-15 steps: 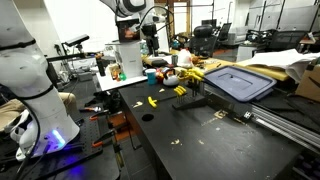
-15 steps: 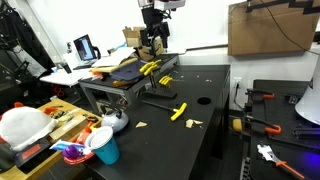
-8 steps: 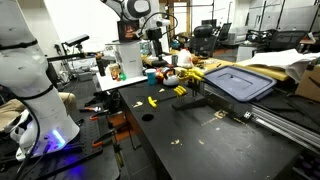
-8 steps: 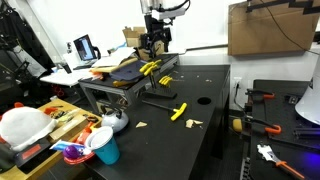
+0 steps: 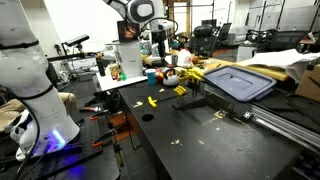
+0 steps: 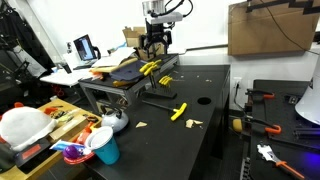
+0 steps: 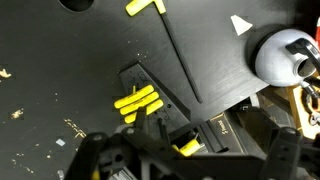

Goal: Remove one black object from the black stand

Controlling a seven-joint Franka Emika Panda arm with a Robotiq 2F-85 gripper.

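The black stand (image 7: 150, 95) lies on the black table and carries yellow bar-shaped pieces (image 7: 137, 101); another yellow piece (image 7: 186, 146) sits on it nearer my fingers. I cannot make out a separate black object on the stand. The stand shows in both exterior views (image 5: 186, 92) (image 6: 160, 72) at the edge of the raised platform. My gripper (image 7: 185, 165) hangs well above the stand, jaws spread wide and empty. It also shows in both exterior views (image 5: 157, 45) (image 6: 156, 42).
A loose yellow piece (image 7: 146, 6) lies on the table (image 5: 200, 140), and it also shows in the other exterior view (image 6: 179, 110). A white kettle (image 7: 285, 55) stands beside the platform. A dark lidded bin (image 5: 240, 82) and clutter sit behind.
My gripper has come down a little and moved slightly sideways above the stand. Nothing on the table has moved.
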